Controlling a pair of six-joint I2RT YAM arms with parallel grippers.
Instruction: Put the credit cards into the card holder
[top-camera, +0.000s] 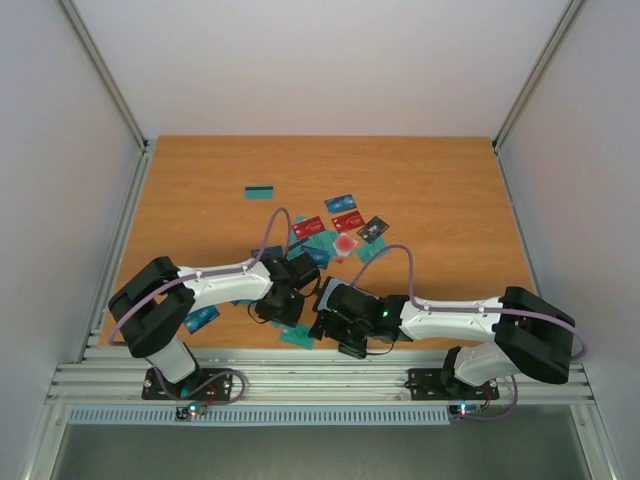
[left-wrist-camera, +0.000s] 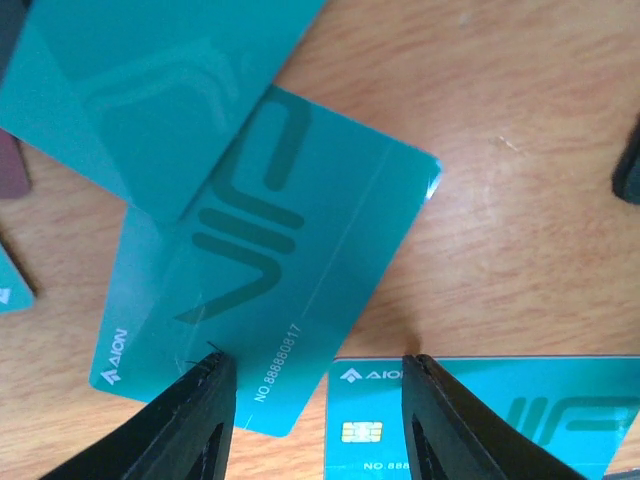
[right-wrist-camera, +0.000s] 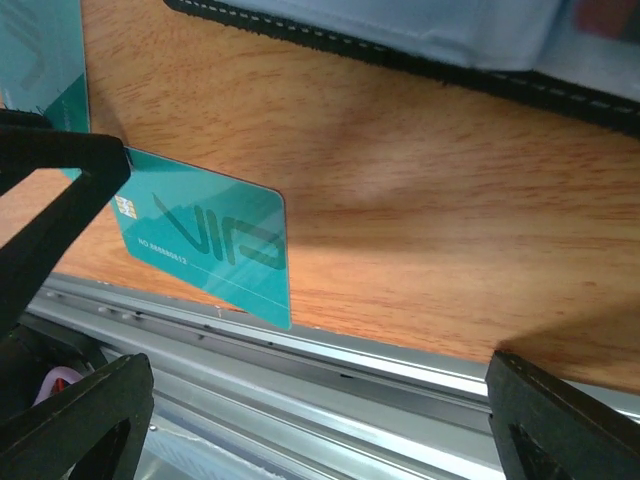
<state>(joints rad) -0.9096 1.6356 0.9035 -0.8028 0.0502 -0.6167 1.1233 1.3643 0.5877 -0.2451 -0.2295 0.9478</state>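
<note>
While thin teal, red and blue plastic credit cards (top-camera: 345, 222) lie loose, the half-open left gripper (left-wrist-camera: 315, 360) and wide right gripper (right-wrist-camera: 312, 375) hold nothing; probably most remains

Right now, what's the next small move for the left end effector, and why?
Probably nudge the left end effector sideways over the tilted VIP card before closing. Its jaws stand apart and empty, one tip over that card's near edge and the other over the chip card. Closing here could catch both cards or neither.
</note>
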